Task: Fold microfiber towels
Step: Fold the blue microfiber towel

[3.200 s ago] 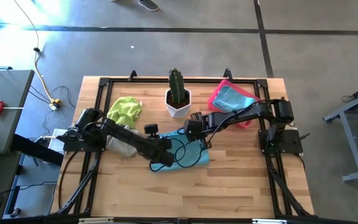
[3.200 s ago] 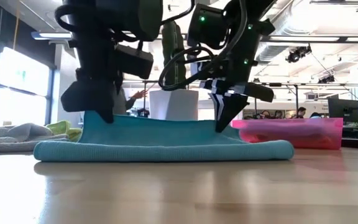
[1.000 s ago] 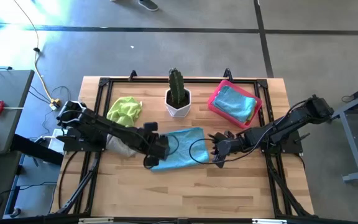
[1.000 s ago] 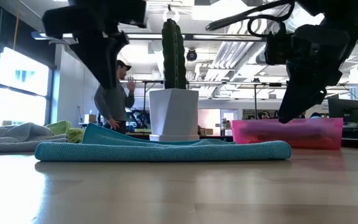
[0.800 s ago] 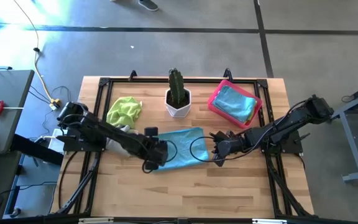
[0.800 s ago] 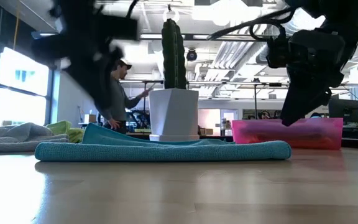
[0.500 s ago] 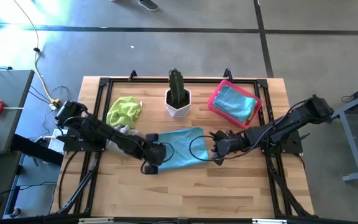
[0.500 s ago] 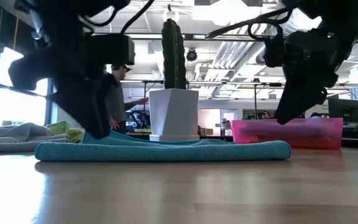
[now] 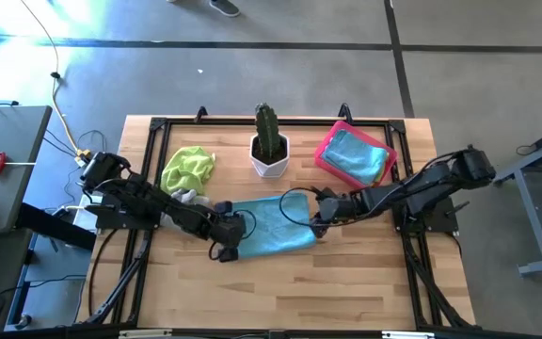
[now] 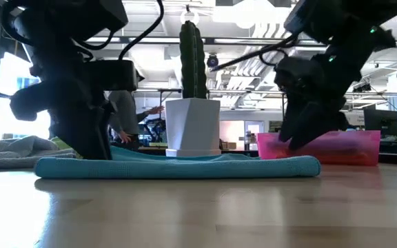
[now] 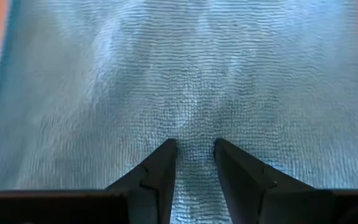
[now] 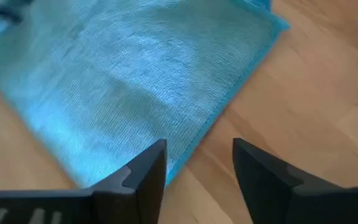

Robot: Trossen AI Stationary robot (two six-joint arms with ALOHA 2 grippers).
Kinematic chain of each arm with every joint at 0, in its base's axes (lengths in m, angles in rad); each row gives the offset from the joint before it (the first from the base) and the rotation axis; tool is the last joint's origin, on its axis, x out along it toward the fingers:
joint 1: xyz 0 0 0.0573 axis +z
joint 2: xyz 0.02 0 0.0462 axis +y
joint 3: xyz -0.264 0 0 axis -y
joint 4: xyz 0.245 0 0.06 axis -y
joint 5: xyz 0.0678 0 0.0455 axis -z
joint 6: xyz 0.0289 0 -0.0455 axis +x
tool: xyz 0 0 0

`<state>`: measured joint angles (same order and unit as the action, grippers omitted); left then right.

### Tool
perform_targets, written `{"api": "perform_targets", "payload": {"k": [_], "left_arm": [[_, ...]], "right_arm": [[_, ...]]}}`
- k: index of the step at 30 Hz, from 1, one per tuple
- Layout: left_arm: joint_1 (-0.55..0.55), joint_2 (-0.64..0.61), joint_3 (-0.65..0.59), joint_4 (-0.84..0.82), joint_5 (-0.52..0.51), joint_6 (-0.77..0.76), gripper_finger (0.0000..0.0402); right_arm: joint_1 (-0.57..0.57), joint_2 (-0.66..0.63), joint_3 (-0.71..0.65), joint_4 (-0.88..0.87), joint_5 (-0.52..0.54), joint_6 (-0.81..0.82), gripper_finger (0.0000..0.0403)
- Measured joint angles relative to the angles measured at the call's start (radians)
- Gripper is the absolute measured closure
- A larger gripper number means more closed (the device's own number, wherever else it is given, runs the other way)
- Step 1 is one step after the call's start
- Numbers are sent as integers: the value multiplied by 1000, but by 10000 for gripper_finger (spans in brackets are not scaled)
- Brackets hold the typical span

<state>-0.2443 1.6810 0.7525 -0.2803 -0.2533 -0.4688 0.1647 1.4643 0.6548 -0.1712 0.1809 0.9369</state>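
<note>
- High view: a light blue towel [image 9: 269, 224] lies folded on the table [image 9: 346, 273] in the middle of the frame, below the potted cactus [image 9: 269, 143]. The left claw [image 9: 232, 235] sits at its left edge and the right claw [image 9: 319, 214] at its right edge. A lime green towel [image 9: 188, 167] lies bunched at upper left, a grey towel [image 9: 185, 200] just below it, and another light blue one fills the pink tray [image 9: 327, 144] at upper right. This view alone gives the full layout, but from here I cannot tell how the claws stand.
- Low view: the blue towel [image 10: 178, 167] runs as a flat band across the frame, both arms coming down onto its ends. Only here does the layered thickness show. If either claw drags sideways, the top layer could slide off square.
- Left wrist view: the left claw [image 11: 194, 146] stands narrowly parted, tips pressed against the terry weave of the towel [image 11: 185, 81], no cloth visibly pinched. Risk: closing here may gather only one layer, or bunch a ridge mid-panel rather than an edge.
- Right wrist view: the right claw [image 12: 197, 155] is partly open, straddling the towel's edge [image 12: 197, 146], one finger over cloth and one over bare wood. The near corner [image 12: 277, 23] shows here too. Closing off-line could miss the hem and scrape wood.
</note>
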Motion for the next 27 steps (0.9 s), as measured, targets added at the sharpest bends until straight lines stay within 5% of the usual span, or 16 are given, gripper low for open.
{"api": "perform_targets", "payload": {"k": [12, 27], "left_arm": [[-61, 11, -1, 52, 29, -131, 334], [-65, 14, -4, 105, 17, -149, 380]], "right_arm": [[-80, 149, 0, 116, -18, 51, 196], [-10, 206, 7, 229, 11, 143, 196]]}}
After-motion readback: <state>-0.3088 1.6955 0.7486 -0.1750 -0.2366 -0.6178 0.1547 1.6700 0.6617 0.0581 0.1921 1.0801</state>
